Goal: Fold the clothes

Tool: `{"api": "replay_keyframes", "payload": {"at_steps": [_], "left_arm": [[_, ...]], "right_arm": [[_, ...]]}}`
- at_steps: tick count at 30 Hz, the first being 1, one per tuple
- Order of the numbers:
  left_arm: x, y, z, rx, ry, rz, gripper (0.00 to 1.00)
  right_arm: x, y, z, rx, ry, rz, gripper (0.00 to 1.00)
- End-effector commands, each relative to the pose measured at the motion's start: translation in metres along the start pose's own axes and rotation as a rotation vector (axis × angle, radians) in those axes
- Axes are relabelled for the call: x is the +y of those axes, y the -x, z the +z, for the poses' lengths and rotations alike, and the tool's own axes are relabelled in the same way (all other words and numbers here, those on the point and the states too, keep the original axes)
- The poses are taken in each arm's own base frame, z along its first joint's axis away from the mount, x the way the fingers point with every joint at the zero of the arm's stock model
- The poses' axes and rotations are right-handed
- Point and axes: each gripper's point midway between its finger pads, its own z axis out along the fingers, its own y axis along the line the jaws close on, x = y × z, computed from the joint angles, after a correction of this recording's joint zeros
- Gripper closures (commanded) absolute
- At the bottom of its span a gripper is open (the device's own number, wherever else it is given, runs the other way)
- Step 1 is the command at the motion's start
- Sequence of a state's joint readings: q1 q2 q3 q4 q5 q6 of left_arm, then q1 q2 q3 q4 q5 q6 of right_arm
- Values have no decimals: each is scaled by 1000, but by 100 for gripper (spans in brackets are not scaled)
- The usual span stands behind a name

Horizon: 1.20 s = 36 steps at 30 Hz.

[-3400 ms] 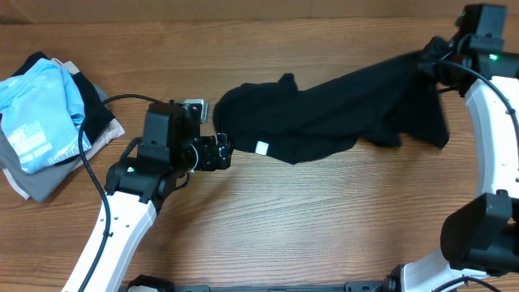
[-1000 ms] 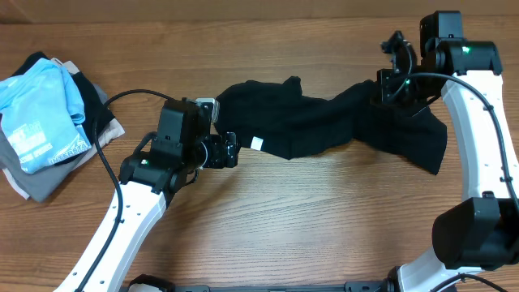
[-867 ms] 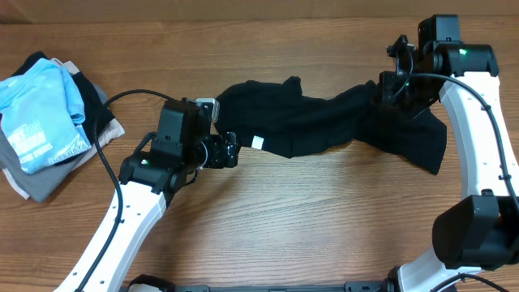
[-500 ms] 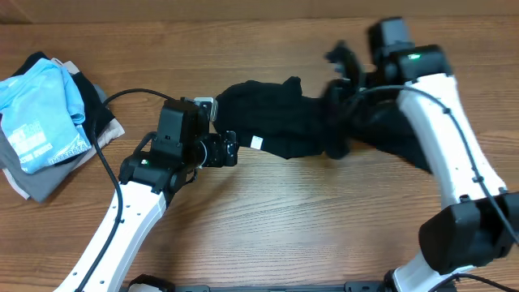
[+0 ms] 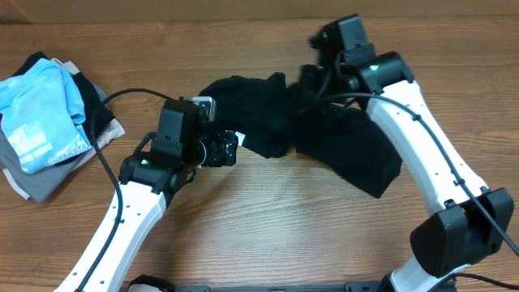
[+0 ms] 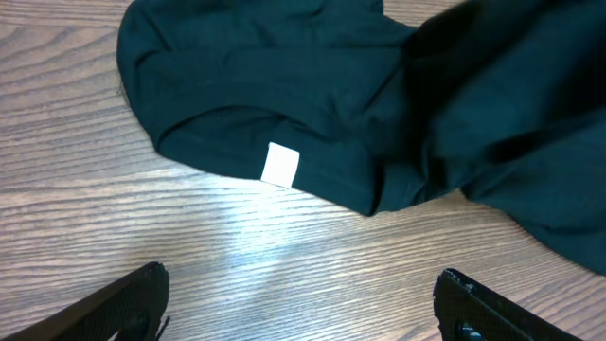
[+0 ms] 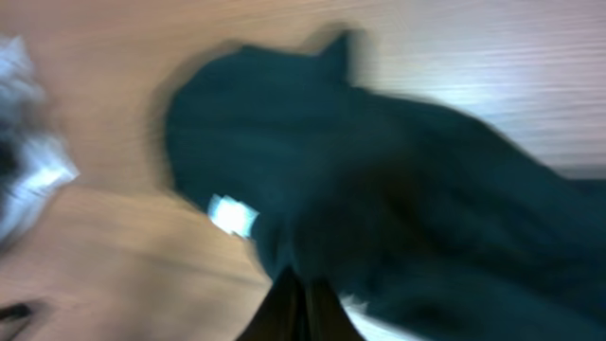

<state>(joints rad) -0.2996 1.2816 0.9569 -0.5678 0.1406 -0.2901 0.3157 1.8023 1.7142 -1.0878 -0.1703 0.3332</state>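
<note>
Closest in, the left gripper (image 6: 303, 305) hovers well above the wooden table (image 5: 284, 227), fingers spread wide with nothing between them, right at the edge of the black garment (image 5: 268, 122), whose white tag (image 6: 280, 164) faces up just ahead of it. Beyond, the cloth bunches mid-table and rises to the right gripper (image 5: 315, 77), its fingers pressed together on a fold in a blurred wrist view. Far left lies a pile of clothes (image 5: 45, 122), pale blue on top.
</note>
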Motion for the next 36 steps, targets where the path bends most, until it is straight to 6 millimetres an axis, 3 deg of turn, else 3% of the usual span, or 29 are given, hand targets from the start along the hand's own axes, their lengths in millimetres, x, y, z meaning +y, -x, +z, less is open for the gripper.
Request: {"api": "replay_keyframes", "payload": {"at_steps": [1,4,7,10,16,17,18,20,25,27,32,36], "left_arm": [[-3,11,-3,-26,1,-5,8],[-3,10,-3,-25,0,-11,9],[-6,10,-3,-20,-18,-27,9],[-14,9,-3,-11,-66,-25,12],[-33,5,-5,10,-155,-14,21],[-38,4,-4,10,-165,0,22],[-42,3,-4,10,-172,10,18],[-58,2,-4,1,-201,47,11],[-88,-1,0,-27,-229,127,14],[-102,-11,10,9,-248,114,17],[-126,-35,38,95,-277,74,21],[-162,-47,69,87,-348,140,22]], "right_arm": [[-67,-19,-17,70,-257,109,96],[-88,-48,-27,192,-324,144,96],[-110,-60,-39,242,-419,164,96],[-123,-56,-43,222,-462,179,96],[-125,-50,-41,196,-454,188,96],[-125,-50,-41,196,-454,188,94],[-125,-49,-41,196,-454,188,83],[-125,-44,-40,176,-447,182,43],[-122,-23,-36,91,-421,183,39],[-125,-16,-40,65,-417,196,39],[-139,-1,-59,10,-398,267,39],[-150,8,-83,-32,-326,348,39]]}}
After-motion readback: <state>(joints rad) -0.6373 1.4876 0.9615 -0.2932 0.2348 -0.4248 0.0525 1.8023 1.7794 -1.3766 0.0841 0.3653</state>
